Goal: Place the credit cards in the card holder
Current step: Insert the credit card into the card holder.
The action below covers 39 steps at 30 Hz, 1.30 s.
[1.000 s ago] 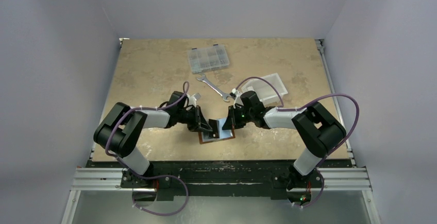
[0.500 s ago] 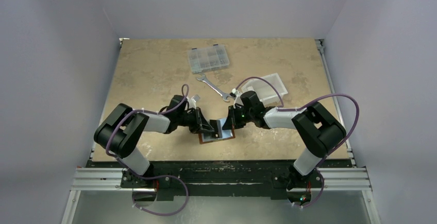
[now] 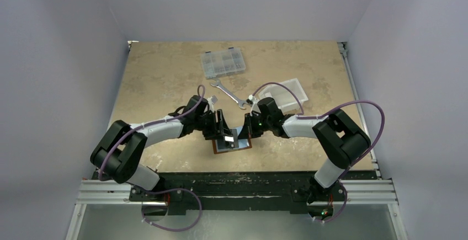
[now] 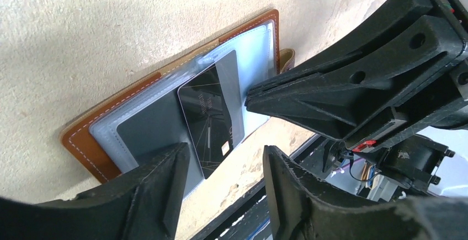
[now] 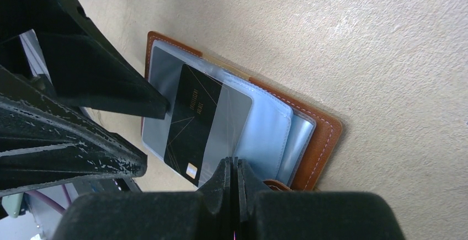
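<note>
The card holder (image 3: 246,144) lies open near the table's front edge, brown leather (image 4: 77,138) (image 5: 322,140) with clear plastic sleeves inside. A dark credit card (image 4: 212,120) (image 5: 193,118) with thin lines and a small chip sits partly in one sleeve, its chip end lying within the holder's edges. My left gripper (image 3: 225,135) (image 4: 226,160) is open just over that free end, with nothing between its fingers. My right gripper (image 3: 244,132) (image 5: 233,165) is shut, its tips against the sleeve at the holder's opposite edge.
A clear compartment box (image 3: 223,63) stands at the back. A silver wrench (image 3: 227,93) lies behind the grippers and a white bin (image 3: 284,95) to the right. The table's front edge (image 3: 232,165) runs just below the holder.
My left gripper has opened and let go of the card, which stays in the sleeve. Its elbow has swung a little to the left and front. The right arm has not moved.
</note>
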### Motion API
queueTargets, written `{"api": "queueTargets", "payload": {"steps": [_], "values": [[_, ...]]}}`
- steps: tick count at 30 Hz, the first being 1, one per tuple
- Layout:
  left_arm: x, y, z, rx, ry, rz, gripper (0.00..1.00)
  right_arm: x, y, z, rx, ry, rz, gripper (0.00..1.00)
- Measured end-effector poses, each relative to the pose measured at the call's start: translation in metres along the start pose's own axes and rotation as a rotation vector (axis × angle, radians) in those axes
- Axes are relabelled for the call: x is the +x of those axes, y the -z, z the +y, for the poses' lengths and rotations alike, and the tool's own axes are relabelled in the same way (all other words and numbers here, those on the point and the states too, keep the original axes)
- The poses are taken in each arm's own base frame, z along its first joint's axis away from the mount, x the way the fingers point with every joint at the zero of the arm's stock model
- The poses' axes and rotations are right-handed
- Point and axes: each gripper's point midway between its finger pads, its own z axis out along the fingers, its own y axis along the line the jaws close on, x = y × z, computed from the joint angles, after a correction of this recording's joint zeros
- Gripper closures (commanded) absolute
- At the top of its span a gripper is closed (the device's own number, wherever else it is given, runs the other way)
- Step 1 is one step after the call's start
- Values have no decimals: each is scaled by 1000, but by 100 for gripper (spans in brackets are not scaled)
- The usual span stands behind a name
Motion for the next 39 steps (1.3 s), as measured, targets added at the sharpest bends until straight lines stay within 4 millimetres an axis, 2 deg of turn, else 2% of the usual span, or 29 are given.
{"api": "queueTargets", "payload": {"steps": [8,19,21,24,29,34,39], "values": [[0,2,2,-49,-22,-1,44,0,0,0,-1,0,0,100],[3,-17,-15,-15,-56,29,44,1,3,-1,-1,-11,-6,100],[3,-19,-19,-1,-59,24,44,4,7,-1,1,-28,-15,90],[3,-23,-23,15,-60,20,44,3,18,-1,6,-56,-37,81],[2,-25,-24,23,-62,15,43,-14,37,9,5,-39,-108,69],[1,-26,-26,37,-65,11,43,-16,44,3,45,-45,-125,67],[2,-28,-28,56,-58,16,42,-6,42,-9,78,-62,-107,68]]}}
